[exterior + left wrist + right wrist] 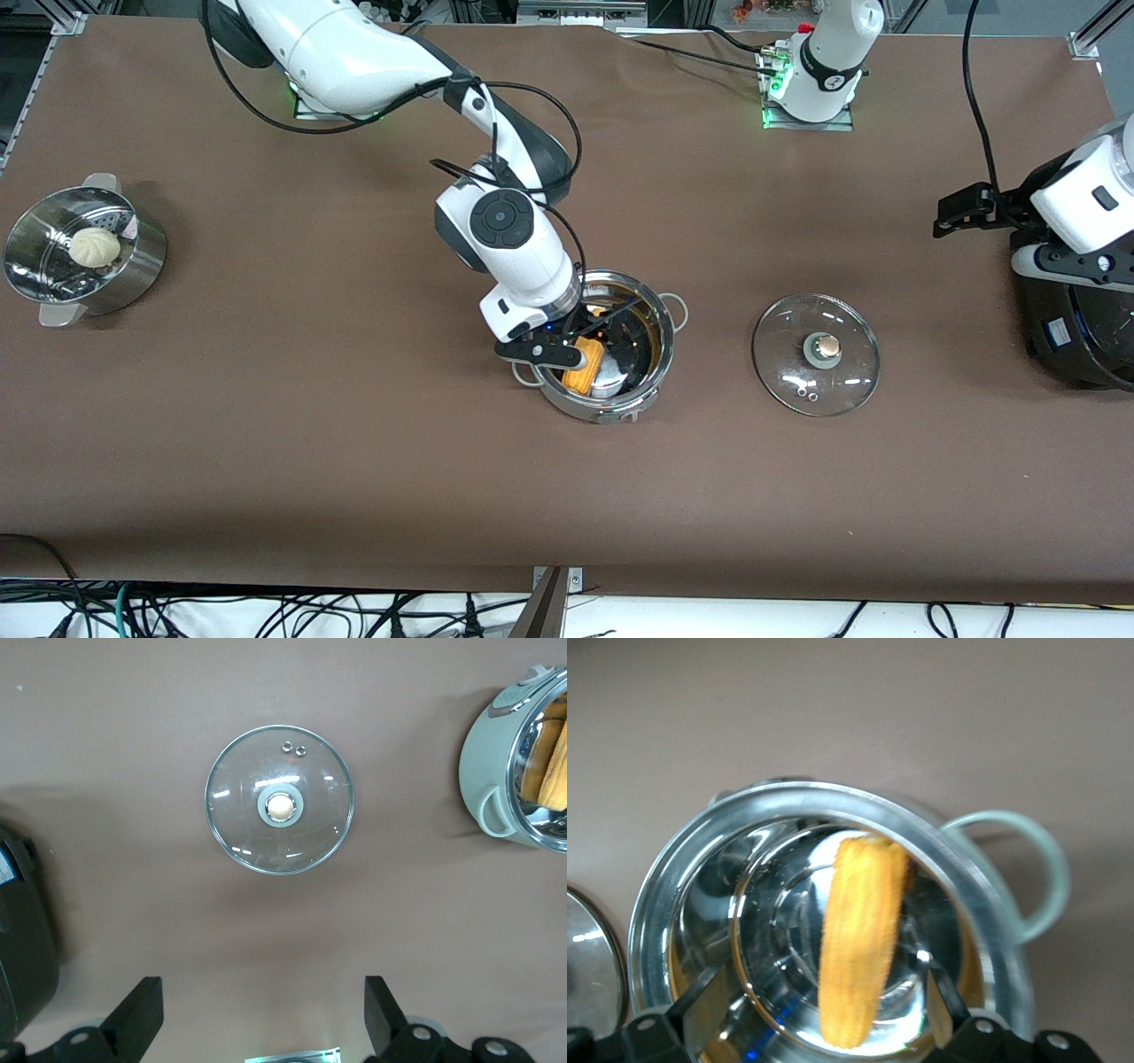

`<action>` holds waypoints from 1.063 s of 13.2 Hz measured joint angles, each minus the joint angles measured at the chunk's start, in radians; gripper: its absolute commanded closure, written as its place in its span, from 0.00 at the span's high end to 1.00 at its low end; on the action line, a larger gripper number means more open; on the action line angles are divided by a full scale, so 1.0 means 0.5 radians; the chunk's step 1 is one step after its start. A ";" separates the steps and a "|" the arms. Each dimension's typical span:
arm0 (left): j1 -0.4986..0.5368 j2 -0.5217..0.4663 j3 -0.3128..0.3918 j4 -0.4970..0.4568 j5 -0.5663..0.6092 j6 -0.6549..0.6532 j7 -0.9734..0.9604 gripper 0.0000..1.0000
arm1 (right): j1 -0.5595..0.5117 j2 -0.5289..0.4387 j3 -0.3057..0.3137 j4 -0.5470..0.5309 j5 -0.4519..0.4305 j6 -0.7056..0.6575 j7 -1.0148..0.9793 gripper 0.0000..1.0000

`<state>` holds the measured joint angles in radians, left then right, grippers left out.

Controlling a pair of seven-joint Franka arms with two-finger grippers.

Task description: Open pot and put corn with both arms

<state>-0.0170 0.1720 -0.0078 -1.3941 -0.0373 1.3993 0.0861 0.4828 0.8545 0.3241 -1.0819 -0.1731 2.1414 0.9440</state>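
The shallow shiny stainless-steel pot (660, 354) sits uncovered mid-worktop, and the stubby yellow-orange corn cob (586, 367) lies inside it on the steel bottom. The right gripper (592, 347) hangs over the pot's mouth, its jaws spread wide to either side of the cob, not touching it. The clear glass lid with its copper-coloured knob (816, 355) rests flat on the brown worktop (354, 443) beside the pot, toward the left arm's end. The left gripper (263, 1014) waits above the lid, jaws wide apart, holding nothing.
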 measured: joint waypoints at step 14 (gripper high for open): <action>-0.012 -0.328 0.068 -0.442 0.000 0.265 -0.242 1.00 | -1.032 -0.972 -0.031 -0.392 0.133 -0.963 -1.084 1.00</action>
<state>-0.0231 0.0080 0.0262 -1.6152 -0.0374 1.5316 -0.0351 -0.0335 0.3687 0.3085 -1.2780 -0.1065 1.6600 0.4019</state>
